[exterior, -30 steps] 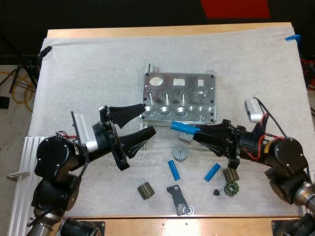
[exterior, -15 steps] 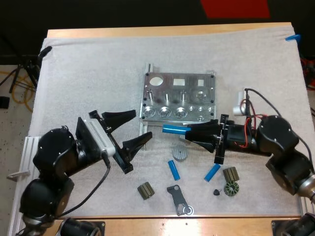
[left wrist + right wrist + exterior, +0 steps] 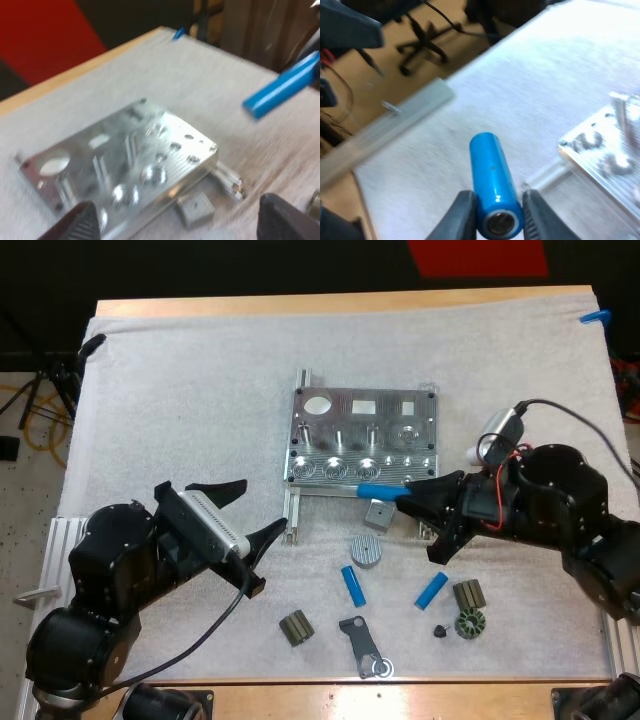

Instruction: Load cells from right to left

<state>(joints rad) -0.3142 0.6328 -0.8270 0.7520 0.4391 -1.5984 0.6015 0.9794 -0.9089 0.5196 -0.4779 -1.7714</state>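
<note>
The metal fixture [image 3: 363, 440] lies flat at the mat's middle. My right gripper [image 3: 418, 492] is shut on a blue cylinder [image 3: 378, 490], which points left along the fixture's front edge, well clear of a small grey block [image 3: 379, 514]. In the right wrist view the cylinder [image 3: 492, 185] is pressed between my fingers [image 3: 459, 216], with the fixture's corner [image 3: 607, 150] beyond. My left gripper [image 3: 255, 508] stands open, left of the fixture and clear of everything. From the left wrist the fixture [image 3: 125, 165], the grey block [image 3: 194, 210] and the held cylinder [image 3: 282, 85] are seen.
Two loose blue cylinders [image 3: 353, 585] [image 3: 432, 589] lie in front of the fixture, near a grey disc [image 3: 367, 550]. Dark parts [image 3: 295, 627] [image 3: 469, 595] [image 3: 468, 623] and a bracket [image 3: 362, 645] sit by the mat's near edge. An aluminium rail [image 3: 70, 560] runs along the left.
My left gripper has drawn back from the fixture's left corner toward the lower left. My right gripper has carried the blue cylinder slightly toward the fixture's front edge.
</note>
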